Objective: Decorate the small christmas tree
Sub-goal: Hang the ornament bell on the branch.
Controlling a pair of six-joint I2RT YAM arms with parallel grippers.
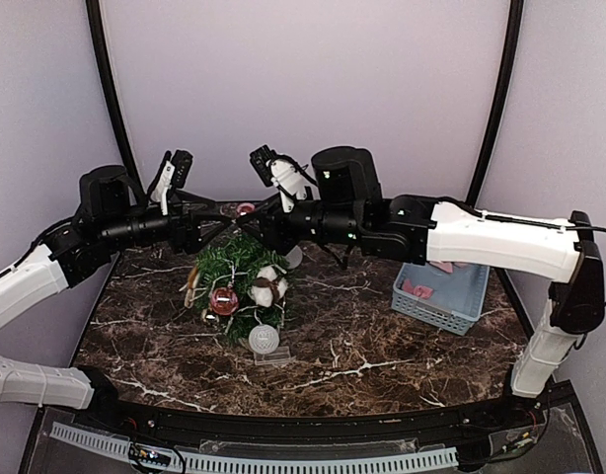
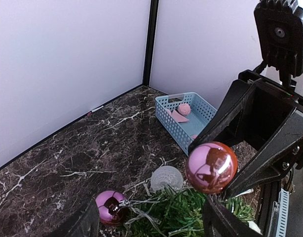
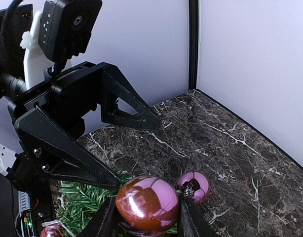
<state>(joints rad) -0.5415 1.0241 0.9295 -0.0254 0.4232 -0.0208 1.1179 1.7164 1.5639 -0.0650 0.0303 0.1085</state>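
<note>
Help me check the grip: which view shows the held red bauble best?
Right wrist: the red bauble sits large between the fingers of the right end effector. Left wrist shows it smaller; top external gives only a tiny speck.

The bauble (image 3: 147, 205) is glossy and mirror-smooth, the table (image 2: 67, 148) polished marble-look, the basket (image 2: 167, 122) matt plastic.

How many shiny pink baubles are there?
3 baubles: one in the right gripper, one on the small christmas tree, one on the table behind it. Others may be hidden.
</note>
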